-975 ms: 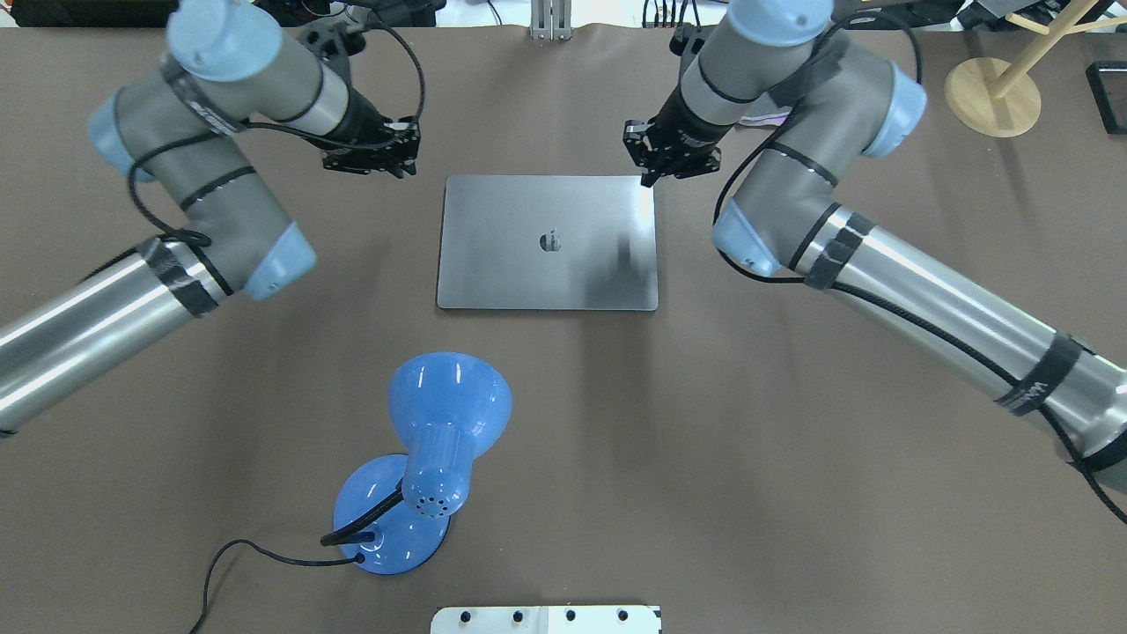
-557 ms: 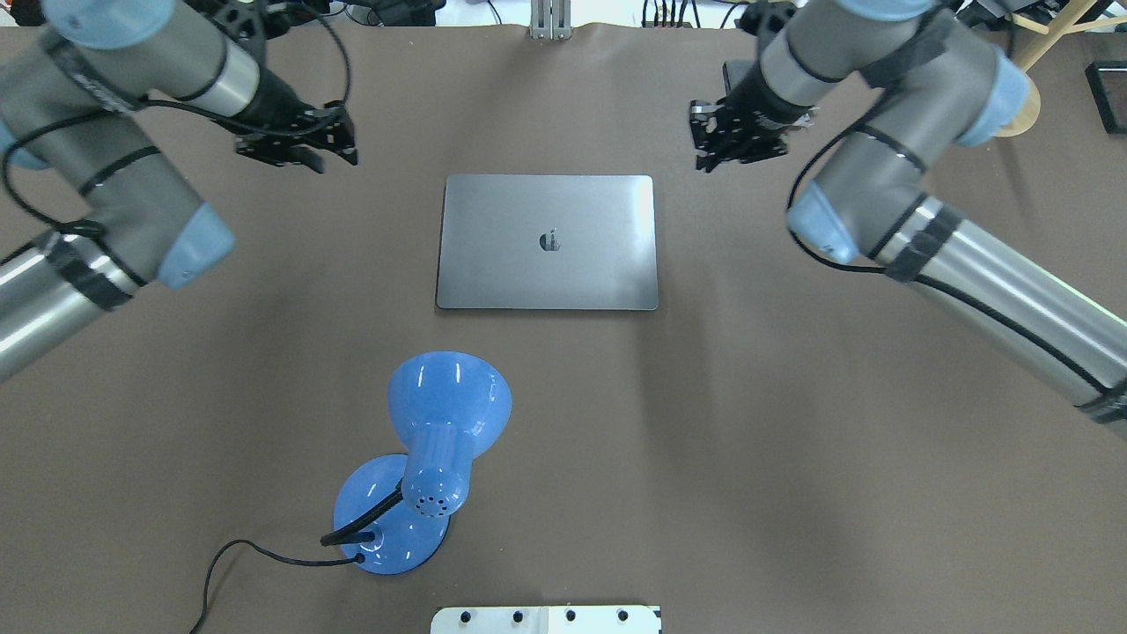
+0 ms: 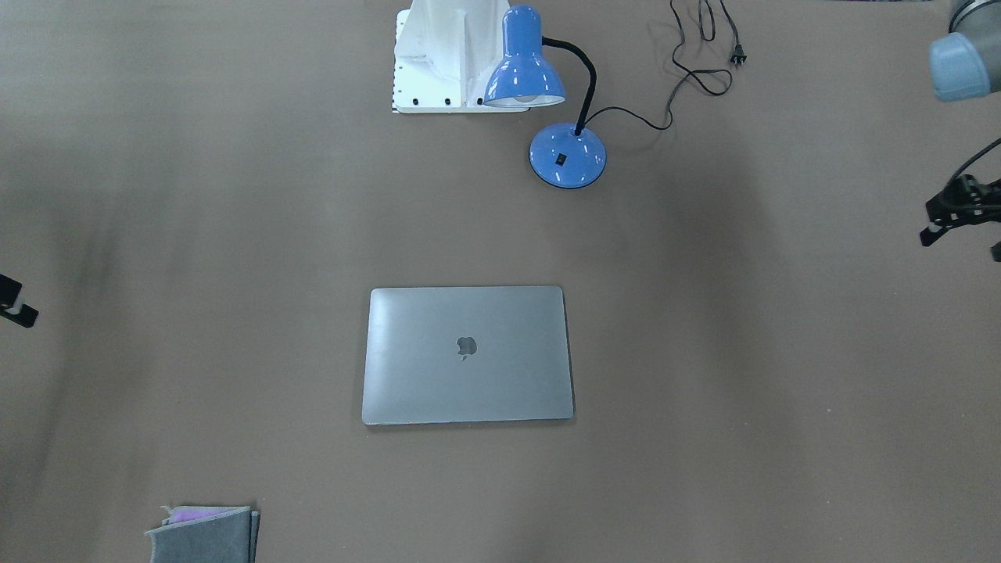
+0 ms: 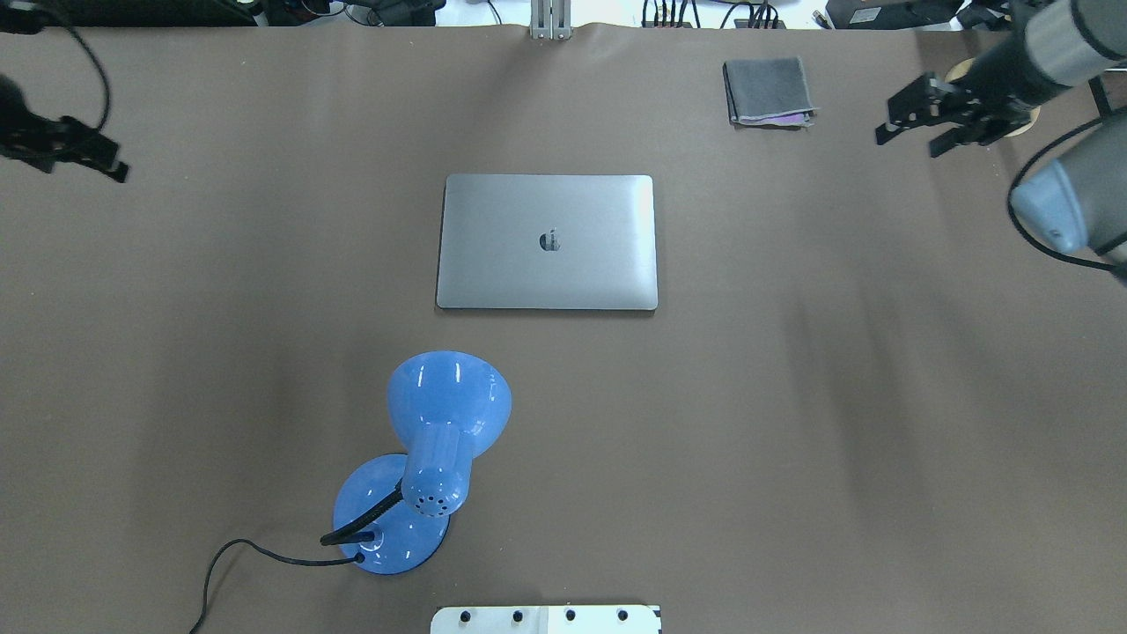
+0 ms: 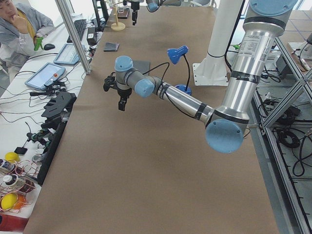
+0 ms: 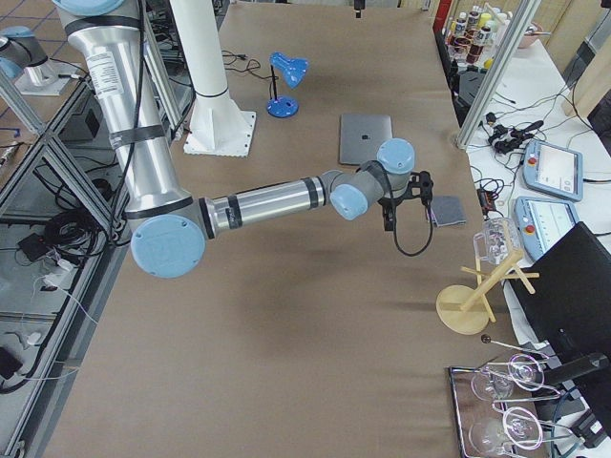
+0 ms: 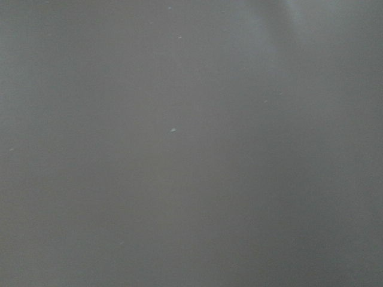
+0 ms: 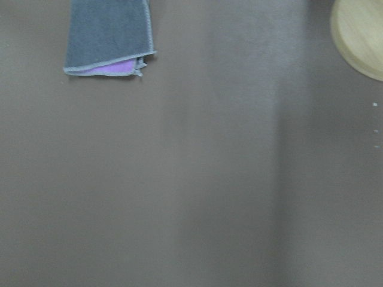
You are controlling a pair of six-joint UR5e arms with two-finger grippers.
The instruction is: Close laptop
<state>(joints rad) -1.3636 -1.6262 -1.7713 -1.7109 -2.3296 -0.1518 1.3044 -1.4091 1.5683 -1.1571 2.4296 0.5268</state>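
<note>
The laptop [image 4: 547,242] lies shut and flat in the middle of the brown table, its grey lid with the dark apple logo facing up; it also shows in the front-facing view [image 3: 467,354]. My left gripper [image 4: 70,151] hangs open and empty at the far left edge, well away from the laptop, and shows at the right edge of the front-facing view [image 3: 962,238]. My right gripper [image 4: 909,143] hangs open and empty at the far right back, also apart from the laptop. Neither wrist view shows the laptop.
A blue desk lamp [image 4: 438,449] with a black cord stands in front of the laptop. A folded grey cloth [image 4: 768,92] lies at the back right, also in the right wrist view [image 8: 108,36]. A round wooden stand base [image 8: 361,36] sits by the right gripper. A white plate [image 4: 546,620] is at the near edge.
Both arms have swung outward and away from the laptop, the left to the far left edge, the right to the far right. The grey cloth is now uncovered. The laptop has not moved.
</note>
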